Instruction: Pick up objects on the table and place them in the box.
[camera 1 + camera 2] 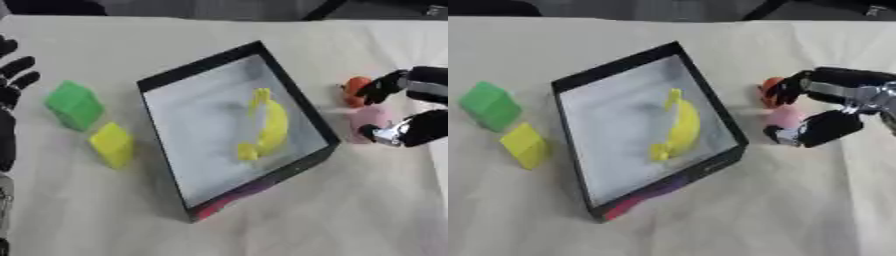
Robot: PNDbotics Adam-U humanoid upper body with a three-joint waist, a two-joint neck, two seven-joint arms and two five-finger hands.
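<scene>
A black-walled box [293, 95] with a pale floor lies askew mid-table, and a yellow banana [271, 125] rests inside it. Just right of the box sit an orange-red object [353, 90] and a pink object [784, 117] on the cloth. My right hand [833, 107] comes in from the right with its fingers curved around both: one finger touches the orange-red object, and the thumb is on the near side of the pink one. Neither looks lifted. A green block [74, 105] and a yellow block [112, 144] lie left of the box. At the left edge my left hand [12, 80] rests open, fingers up.
A beige cloth [350, 210] covers the table. The box's near corner [206, 209] shows pink and purple print. Dark shapes line the far edge.
</scene>
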